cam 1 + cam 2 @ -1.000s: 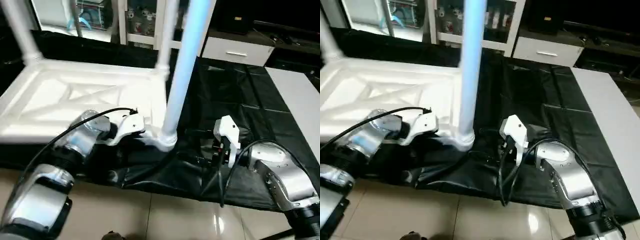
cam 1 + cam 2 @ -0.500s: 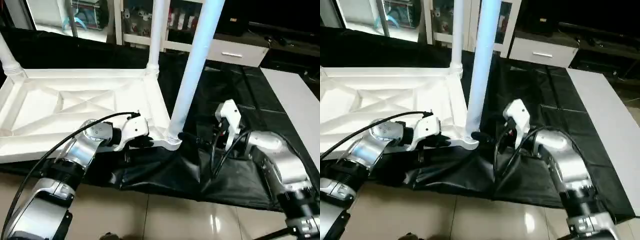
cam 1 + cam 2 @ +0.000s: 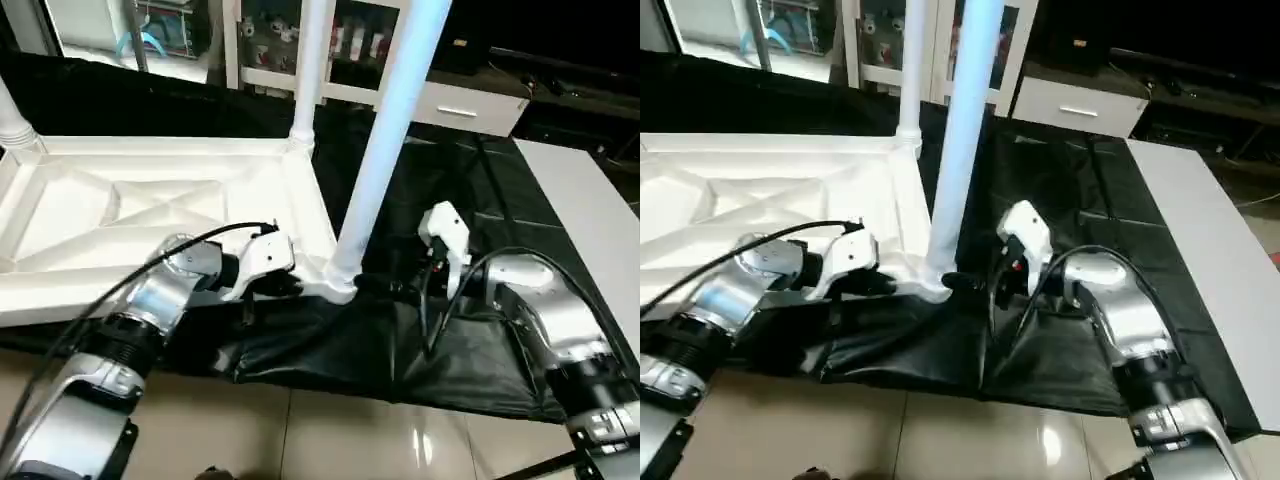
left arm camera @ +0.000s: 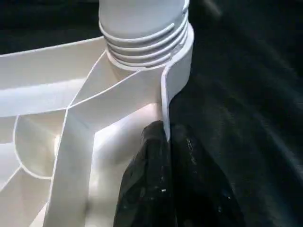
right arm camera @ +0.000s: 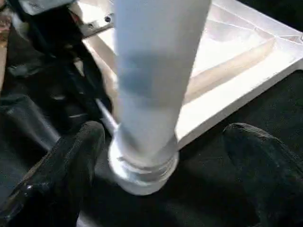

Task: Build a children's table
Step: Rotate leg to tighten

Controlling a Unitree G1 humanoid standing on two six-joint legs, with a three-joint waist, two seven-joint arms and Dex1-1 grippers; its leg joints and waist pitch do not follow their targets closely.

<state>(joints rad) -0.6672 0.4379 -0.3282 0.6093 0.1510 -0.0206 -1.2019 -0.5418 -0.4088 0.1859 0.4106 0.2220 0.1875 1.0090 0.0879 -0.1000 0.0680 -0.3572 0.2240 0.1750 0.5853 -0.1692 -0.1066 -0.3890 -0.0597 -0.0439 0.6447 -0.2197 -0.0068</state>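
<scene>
At lower centre of the head view the right gripper (image 5: 156,142) has spread its fingers (image 5: 71,161) wide, flanking the near leg (image 3: 385,140); the left gripper (image 4: 163,156) stays clamped on the tabletop (image 3: 120,200) rim; socket seating looks done.

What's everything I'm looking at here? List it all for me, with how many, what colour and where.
tabletop: one, white, upside down on the black cloth, ribs up
legs: three, white, upright in corner sockets; near corner, far corner, far left corner
black cloth: one, draped over the work table
drawer unit: one, white, behind the work table
floor: beige tiles, in front
left gripper: one, black, shut on the tabletop's rim by the near leg
right gripper: one, black, open, fingers either side of the near leg's base
</scene>
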